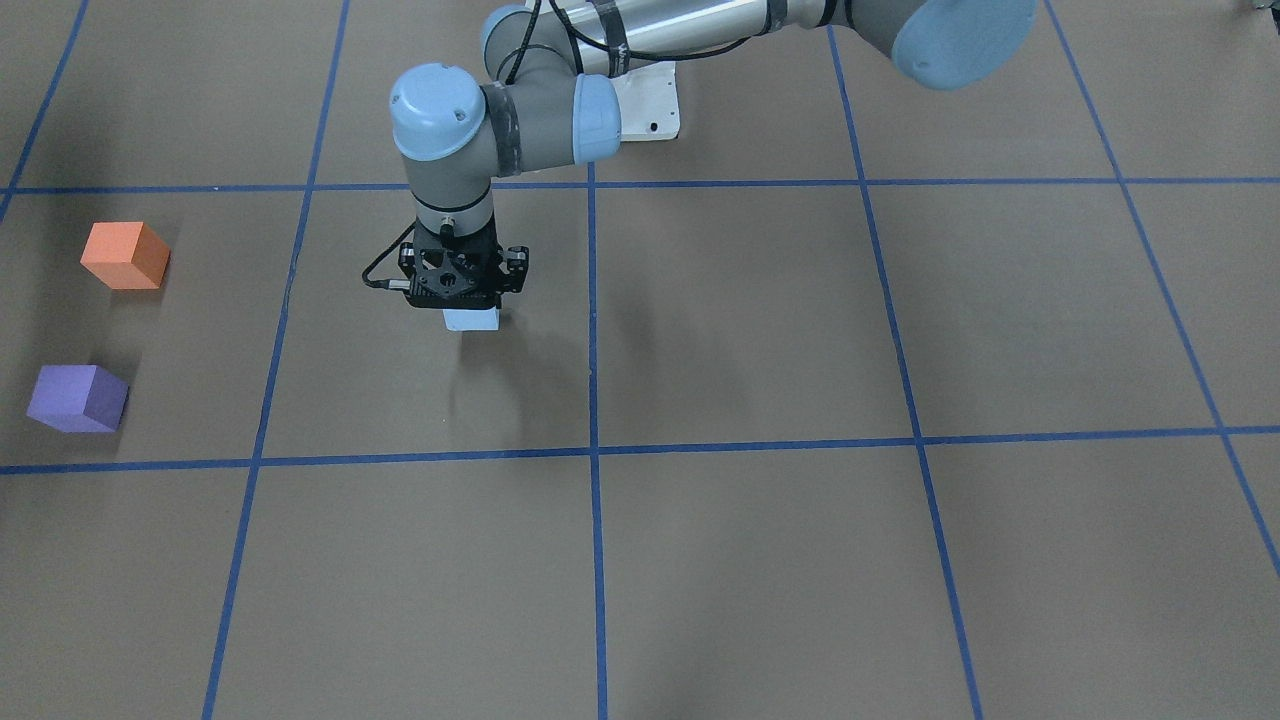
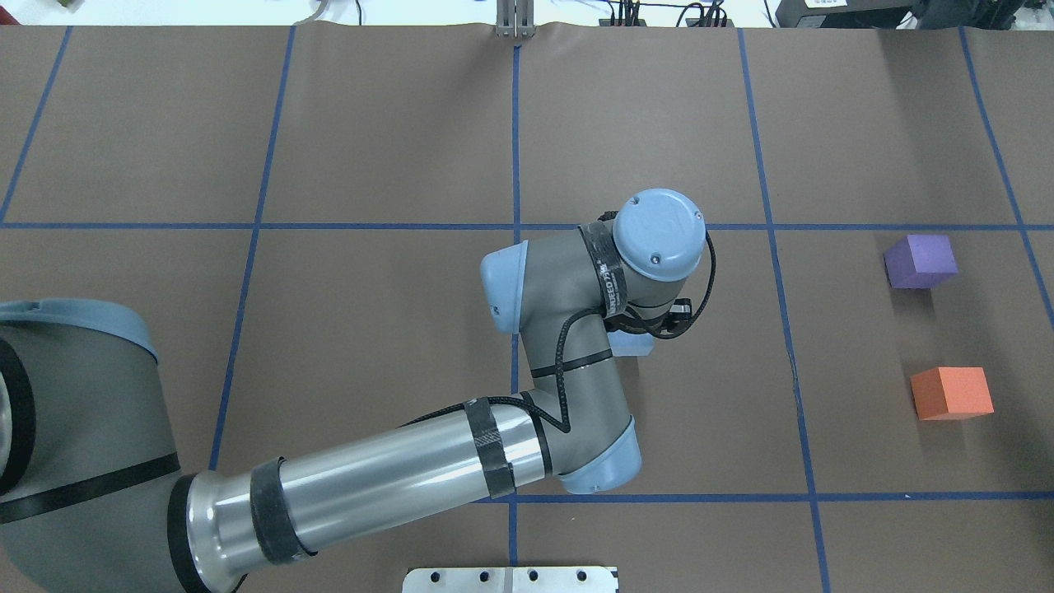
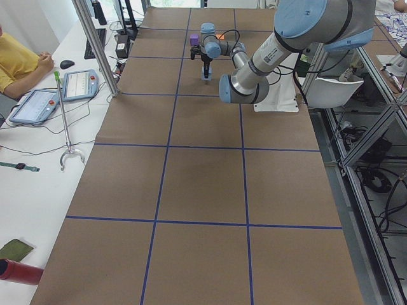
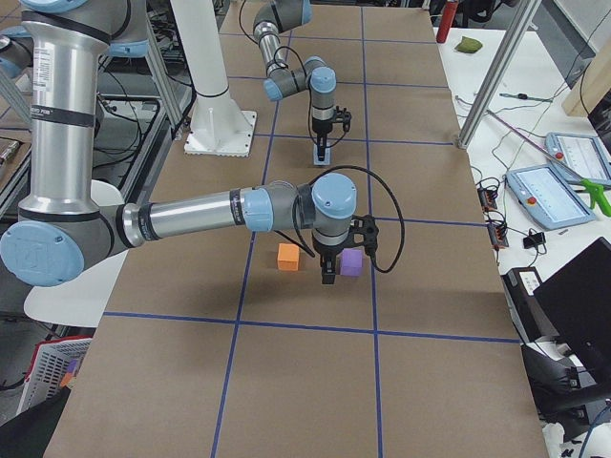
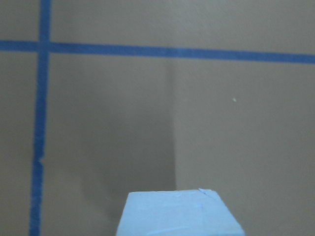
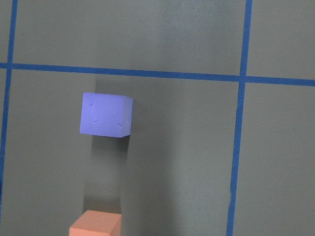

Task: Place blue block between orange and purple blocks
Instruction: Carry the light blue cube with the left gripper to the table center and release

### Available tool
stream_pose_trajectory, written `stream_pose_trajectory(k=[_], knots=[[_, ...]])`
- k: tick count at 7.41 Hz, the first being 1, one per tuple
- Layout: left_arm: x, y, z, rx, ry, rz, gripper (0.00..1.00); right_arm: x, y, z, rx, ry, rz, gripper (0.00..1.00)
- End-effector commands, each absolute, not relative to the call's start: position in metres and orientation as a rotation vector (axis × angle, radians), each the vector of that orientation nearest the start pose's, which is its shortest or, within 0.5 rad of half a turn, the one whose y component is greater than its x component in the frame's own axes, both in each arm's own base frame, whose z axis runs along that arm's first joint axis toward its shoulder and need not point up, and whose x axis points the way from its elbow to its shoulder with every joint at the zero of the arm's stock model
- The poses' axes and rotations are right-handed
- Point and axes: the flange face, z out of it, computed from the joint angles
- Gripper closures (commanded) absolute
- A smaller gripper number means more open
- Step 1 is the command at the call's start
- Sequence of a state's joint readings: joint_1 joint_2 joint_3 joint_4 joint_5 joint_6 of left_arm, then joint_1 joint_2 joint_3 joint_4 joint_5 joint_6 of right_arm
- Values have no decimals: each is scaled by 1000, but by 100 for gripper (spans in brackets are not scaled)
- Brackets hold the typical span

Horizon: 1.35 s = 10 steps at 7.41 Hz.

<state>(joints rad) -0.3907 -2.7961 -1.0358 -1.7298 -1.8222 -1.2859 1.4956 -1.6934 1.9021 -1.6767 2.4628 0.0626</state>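
Note:
The light blue block point(image 1: 472, 319) is in the jaws of my left gripper point(image 1: 468, 306), which points straight down near the middle of the table, close to the surface. The block fills the bottom centre of the left wrist view point(image 5: 179, 214) and peeks out under the wrist in the overhead view point(image 2: 638, 346). The orange block point(image 1: 125, 255) and the purple block point(image 1: 78, 398) stand apart, a block-wide gap between them, well off toward the robot's right. My right gripper point(image 4: 329, 277) shows only in the exterior right view; I cannot tell its state. Its camera sees the purple block point(image 6: 106, 114) and the orange block point(image 6: 94, 223).
Blue tape lines point(image 1: 592, 450) divide the brown table into squares. The white base plate point(image 1: 650, 100) lies at the robot's edge. A metal post point(image 3: 95, 44) and an operator's tablets point(image 3: 79, 82) stand along the far side.

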Motion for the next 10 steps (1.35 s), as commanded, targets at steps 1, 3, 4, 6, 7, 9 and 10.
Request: stream_pose_trajectory(k=[1,3,4,6,7,9,10], knots=[[747,-414,38,63,861,12,74,22,-442,548,47,-899,-64,0],[754,-404,39,86,852,13,26,19,-446,540,73,-914,-86,0],[754,-404,38,89,855,14,17,9,-449,533,160,-922,-141,0],[752,-405,37,87,852,8,0,9,-449,541,170,-925,-144,0],[743,-408,27,90,869,2,0,8,-452,534,183,-926,-150,0],[658,-422,-2,116,888,-44,0,-33,-475,491,113,-953,-36,0],[610,-432,7,111,893,-67,0,-67,-488,462,66,-974,23,0]])
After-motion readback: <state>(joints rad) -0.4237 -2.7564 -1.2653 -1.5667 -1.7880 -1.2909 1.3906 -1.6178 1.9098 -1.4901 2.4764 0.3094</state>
